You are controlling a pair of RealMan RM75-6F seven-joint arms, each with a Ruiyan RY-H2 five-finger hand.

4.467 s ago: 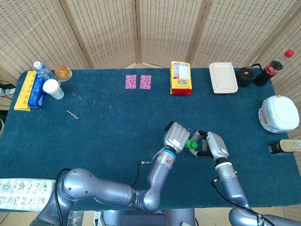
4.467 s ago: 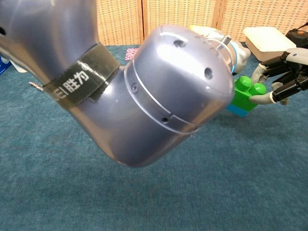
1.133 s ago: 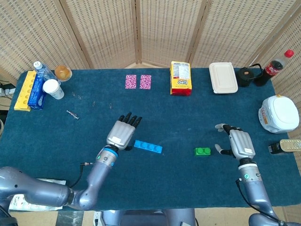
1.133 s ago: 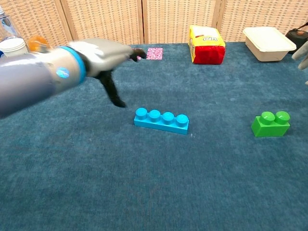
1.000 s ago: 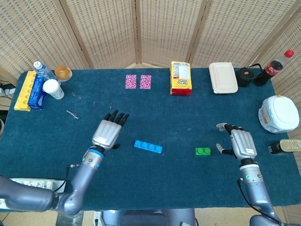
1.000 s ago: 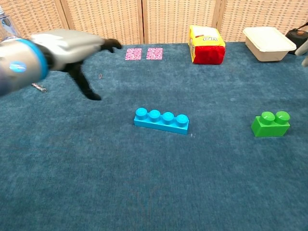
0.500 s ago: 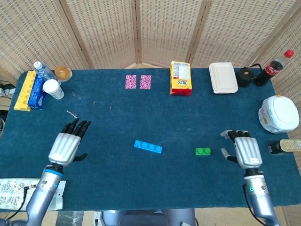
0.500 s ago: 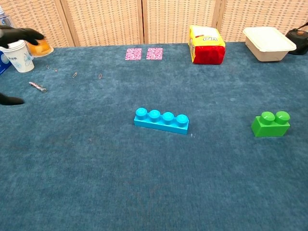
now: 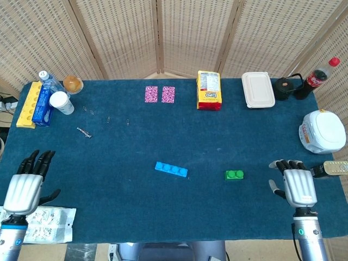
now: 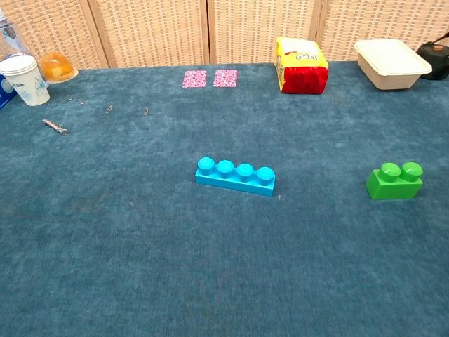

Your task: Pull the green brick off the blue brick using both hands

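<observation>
On the blue cloth near our middle, the green brick sits apart from the blue brick, already separated. Both look light, rigid, smooth plastic, best pinched across their flat sides. Our left hand and right hand hover near the table's edges, fingers spread, holding nothing.

Staged indoor test setup, not a lived-in room: blue felt-covered table backed by woven folding screens, scattered with a snack bag, cola bottle, paper cup.
</observation>
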